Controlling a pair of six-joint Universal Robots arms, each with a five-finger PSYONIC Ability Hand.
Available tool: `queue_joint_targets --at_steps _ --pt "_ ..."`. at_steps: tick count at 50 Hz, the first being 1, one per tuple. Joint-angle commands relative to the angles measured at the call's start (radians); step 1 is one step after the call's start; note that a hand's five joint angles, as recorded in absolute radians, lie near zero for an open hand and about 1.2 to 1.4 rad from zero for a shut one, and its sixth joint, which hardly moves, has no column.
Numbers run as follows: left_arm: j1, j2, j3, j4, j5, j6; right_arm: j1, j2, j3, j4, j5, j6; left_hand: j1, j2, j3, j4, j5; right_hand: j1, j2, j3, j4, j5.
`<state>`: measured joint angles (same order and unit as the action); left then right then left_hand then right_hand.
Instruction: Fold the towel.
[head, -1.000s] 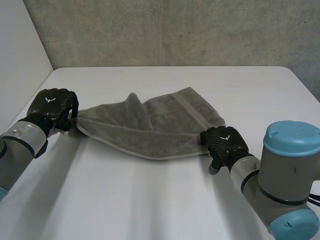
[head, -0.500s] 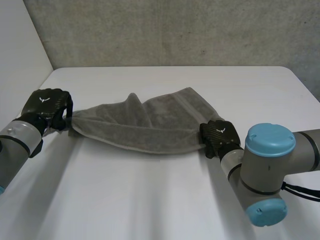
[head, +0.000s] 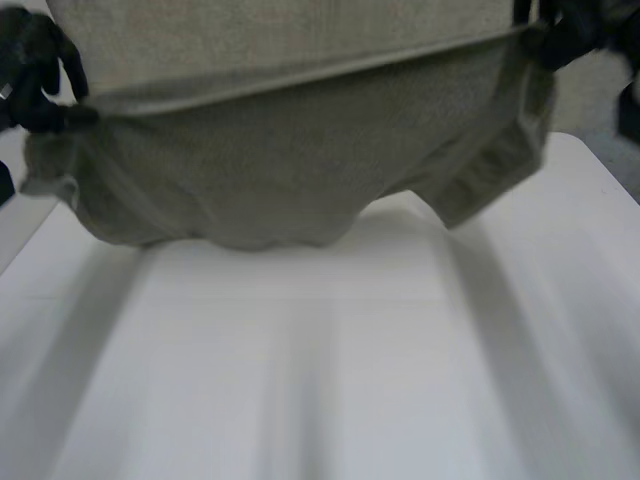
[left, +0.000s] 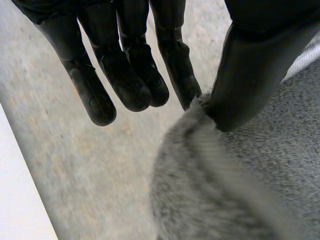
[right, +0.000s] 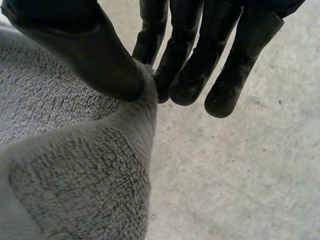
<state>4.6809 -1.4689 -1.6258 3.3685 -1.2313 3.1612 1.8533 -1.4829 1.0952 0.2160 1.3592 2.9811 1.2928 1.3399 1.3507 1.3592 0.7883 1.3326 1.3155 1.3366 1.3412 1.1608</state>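
Lighting: soft, diffuse and moderately bright in all three views; no glare noted.

Head view: the white surface is the brightest area, crossed by pale, soft-edged bands of shade with no hard outlines. The towel reads mid-grey, darker along its hanging lower folds and lightest on the flat panel above its hem.
Left wrist view: the black fingers of the left hand carry only a dull sheen at the tips, and the grey wall behind is evenly lit.
Right wrist view: the right hand is near-featureless black, with a narrow shade line in the towel crease under its thumb.
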Motion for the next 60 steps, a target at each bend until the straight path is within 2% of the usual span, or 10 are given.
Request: queue_joint_targets --at_steps 1,9,19,31,33,34,35,39,46,60 --pt "0.035 0.002 0.115 -0.092 0.061 -0.004 -0.040 0.107 -0.292 0.284 -0.088 -0.138 0.103 0.056 0.046 0.037 0.433 0.064 0.081 0.060 0.055 0.061" --pt "0.030 -0.215 0.196 -0.097 0.061 0.006 0.018 0.257 -0.414 0.367 -0.031 -0.258 0.103 0.056 0.046 0.037 0.433 0.064 0.081 0.060 0.055 0.061" --pt "-0.010 -0.481 0.334 -0.110 0.061 0.008 0.136 0.510 -0.473 0.367 0.116 -0.398 0.103 0.056 0.046 0.037 0.433 0.064 0.081 0.060 0.055 0.061" --pt "-0.030 -0.579 0.351 -0.069 0.069 0.014 0.138 0.535 -0.411 0.290 0.124 -0.395 0.103 0.056 0.046 0.037 0.433 0.064 0.081 0.060 0.055 0.061" --pt "-0.037 -0.613 0.342 -0.049 0.070 0.029 0.139 0.532 -0.362 0.284 0.121 -0.392 -0.842 -0.889 -0.900 -0.909 -0.512 0.064 0.081 0.060 0.055 0.061" --pt "-0.038 -0.613 0.342 -0.049 0.070 0.029 0.139 0.532 -0.362 0.284 0.121 -0.392 -0.847 -0.894 -0.905 -0.914 -0.517 0.064 0.081 0.060 0.055 0.061" --pt "-0.048 -0.642 0.343 -0.046 0.070 0.042 0.139 0.526 -0.330 0.280 0.120 -0.390 -1.042 -1.089 -1.100 -1.109 -0.712 0.064 0.081 0.060 0.055 0.061" --pt "-0.084 -0.703 0.353 -0.043 0.070 0.083 0.144 0.512 -0.261 0.250 0.118 -0.390 -1.073 -1.120 -1.131 -1.140 -0.743 0.064 0.081 0.060 0.055 0.061" --pt "-0.155 -0.882 0.440 -0.054 0.062 0.258 0.144 0.447 -0.092 0.140 0.117 -0.392 -1.073 -1.120 -1.131 -1.140 -0.743 0.064 0.081 0.060 0.055 0.061" --pt "-0.212 -1.062 0.668 -0.152 0.006 0.286 0.144 0.395 0.095 0.020 0.106 -0.390 -1.035 -1.082 -1.093 -1.102 -0.705 0.064 0.081 0.060 0.055 0.061"
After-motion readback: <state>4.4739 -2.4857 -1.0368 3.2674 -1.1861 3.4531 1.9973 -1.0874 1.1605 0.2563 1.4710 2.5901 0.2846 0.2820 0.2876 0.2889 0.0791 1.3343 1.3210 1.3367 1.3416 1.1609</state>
